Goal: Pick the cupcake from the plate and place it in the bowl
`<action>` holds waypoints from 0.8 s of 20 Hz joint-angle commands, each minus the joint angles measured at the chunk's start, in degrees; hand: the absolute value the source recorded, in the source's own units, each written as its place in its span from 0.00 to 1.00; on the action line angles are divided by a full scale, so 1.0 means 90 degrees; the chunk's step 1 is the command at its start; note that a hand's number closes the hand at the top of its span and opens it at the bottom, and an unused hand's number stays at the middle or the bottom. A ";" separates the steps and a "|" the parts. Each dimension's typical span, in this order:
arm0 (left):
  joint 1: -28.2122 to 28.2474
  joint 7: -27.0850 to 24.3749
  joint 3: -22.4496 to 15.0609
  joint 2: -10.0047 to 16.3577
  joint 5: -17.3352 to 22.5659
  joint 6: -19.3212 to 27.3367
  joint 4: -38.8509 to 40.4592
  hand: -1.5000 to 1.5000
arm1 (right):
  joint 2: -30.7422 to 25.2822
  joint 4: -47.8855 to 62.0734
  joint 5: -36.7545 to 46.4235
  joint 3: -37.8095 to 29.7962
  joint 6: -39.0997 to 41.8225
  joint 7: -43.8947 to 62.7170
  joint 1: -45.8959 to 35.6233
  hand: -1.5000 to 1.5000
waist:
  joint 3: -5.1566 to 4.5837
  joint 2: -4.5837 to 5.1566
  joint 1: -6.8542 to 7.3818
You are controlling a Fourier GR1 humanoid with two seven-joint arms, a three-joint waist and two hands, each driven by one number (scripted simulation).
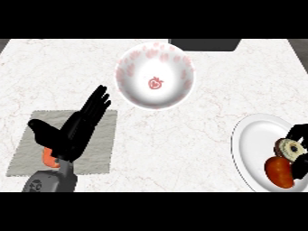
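1. Cupcake (290, 147): a small round cake with a pale cream top, a darker ring around its centre and a brown side. It lies on the right part of the plate (249, 144), touching the plate's surface.
2. Right hand (307, 134): enters at the view's right edge. Its black fingers curl over the cupcake from above and below, clamped on it.
3. Red rounded item (279, 173): glossy and orange-red, it sits on the same plate just beside the cupcake, on the side nearer the robot. What it is cannot be told.
4. Bowl (133, 67): white with pink-red markings on its wall and one red figure at its centre. It stands well apart from the plate, farther up the counter (183, 131).
5. Left hand (73, 131): fingers straight and slightly apart, thumb spread, raised over a grey mat (100, 158).
6. Orange object (47, 158): partly hidden under the left hand, on the mat.
7. Dark block (205, 44): at the counter's far edge, behind the bowl.
8. Count: one cupcake, one plate, one bowl, one mat, two hands, two reddish items.
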 commanded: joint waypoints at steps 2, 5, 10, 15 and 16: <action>-0.0153 0.0134 -0.0113 0.0017 0.0032 -0.0135 -0.0051 0.50 | 0.1030 -0.0834 0.0581 0.1832 0.0251 -0.0223 -0.0396 1.00 | 0.0153 0.0062 0.0380; -0.0267 0.0098 -0.0446 -0.0197 -0.0010 -0.0254 0.0062 0.50 | 0.1538 -0.1072 0.0890 0.3122 0.0803 -0.0599 -0.1002 1.00 | 0.0134 0.0175 0.1033; -0.0363 0.0040 -0.0169 -0.0127 -0.0071 -0.0079 0.0264 0.50 | 0.3190 -0.0723 0.2085 0.4747 0.0870 0.0684 -0.1924 1.00 | 0.0153 0.0095 0.0481; -0.0187 -0.0066 -0.0027 -0.0025 -0.0020 -0.0132 0.0138 0.50 | 0.3242 -0.1118 0.1271 0.5967 0.0229 0.2326 -0.2542 1.00 | 0.0163 0.0070 0.0272; -0.0007 0.0018 -0.0190 -0.0145 -0.0120 -0.0026 0.0185 0.50 | 0.3247 -0.2097 0.1323 0.6106 0.0614 0.2584 -0.2224 1.00 | 0.0162 0.0035 0.0145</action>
